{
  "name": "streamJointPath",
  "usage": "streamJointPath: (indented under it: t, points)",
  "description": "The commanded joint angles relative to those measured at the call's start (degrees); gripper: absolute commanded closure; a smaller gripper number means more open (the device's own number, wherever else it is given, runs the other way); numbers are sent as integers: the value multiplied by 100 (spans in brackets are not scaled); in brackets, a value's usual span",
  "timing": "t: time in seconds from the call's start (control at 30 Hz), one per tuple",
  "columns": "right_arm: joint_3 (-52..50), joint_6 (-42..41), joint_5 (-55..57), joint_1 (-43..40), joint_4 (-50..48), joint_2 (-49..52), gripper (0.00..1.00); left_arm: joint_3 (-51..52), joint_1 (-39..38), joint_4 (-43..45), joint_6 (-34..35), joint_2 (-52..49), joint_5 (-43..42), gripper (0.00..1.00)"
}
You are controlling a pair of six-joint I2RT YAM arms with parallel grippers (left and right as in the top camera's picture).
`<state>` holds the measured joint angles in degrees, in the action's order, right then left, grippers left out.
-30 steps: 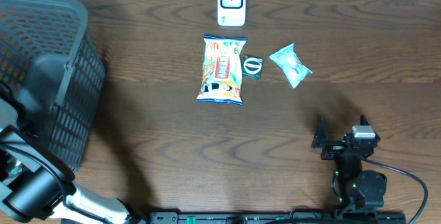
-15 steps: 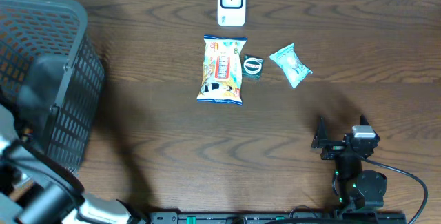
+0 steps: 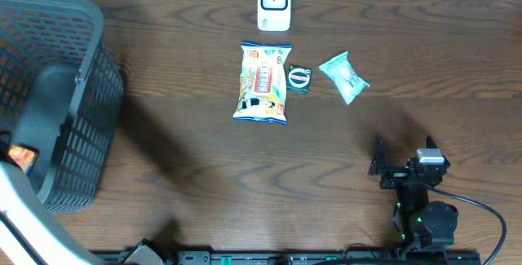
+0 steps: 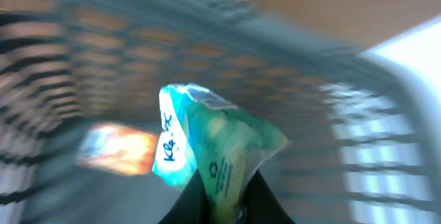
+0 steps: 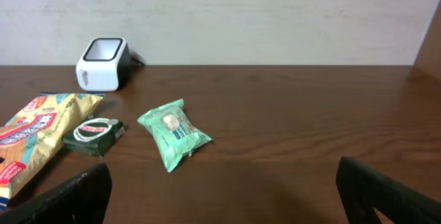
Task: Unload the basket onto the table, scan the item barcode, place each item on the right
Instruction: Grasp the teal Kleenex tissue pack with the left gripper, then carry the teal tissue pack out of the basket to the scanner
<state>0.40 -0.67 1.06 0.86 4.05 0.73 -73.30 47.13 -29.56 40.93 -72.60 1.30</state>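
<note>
Basket mesh behind left gripper clamping teal packet

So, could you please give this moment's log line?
left claw: shut on teal packet at basket | right claw: open, empty | scan: pending

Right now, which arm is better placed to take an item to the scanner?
Left. The left gripper is shut on a teal packet, ready to carry to the scanner; the right gripper stands open and empty.
</note>
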Motion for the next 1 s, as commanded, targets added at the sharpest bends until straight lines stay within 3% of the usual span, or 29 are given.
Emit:
streamJointPath:
  t: [0.0, 0.2, 0.37, 0.53, 0.67, 0.77, 0.97]
  points:
    - [-9, -59, -13, -46, 24, -9, 1, 20, -87, 457, 291, 466, -1458, 93]
    - [-9, -59, -13, -46, 24, -9, 1, 20, -992, 1379, 289, 841, -2695, 93]
    - [-9, -59, -13, -46, 24, -9, 1, 20, -2044, 1602, -2, 785, -2983, 93]
    - [-9, -59, -13, -46, 24, -9, 1, 20, -3486, 1727, -1770, 507, -2889, 92]
    - [-9, -59, -13, -46, 24, -9, 1, 22, -4505, 1626, -3589, 17, -2326, 92]
    - [-9, -59, -13, -46, 24, -9, 1, 22, -5021, 1495, -4577, -433, -1891, 93]
    - [-9, -59, -13, -46, 24, -9, 1, 22, -5617, 1340, -5462, -1504, -334, 92]
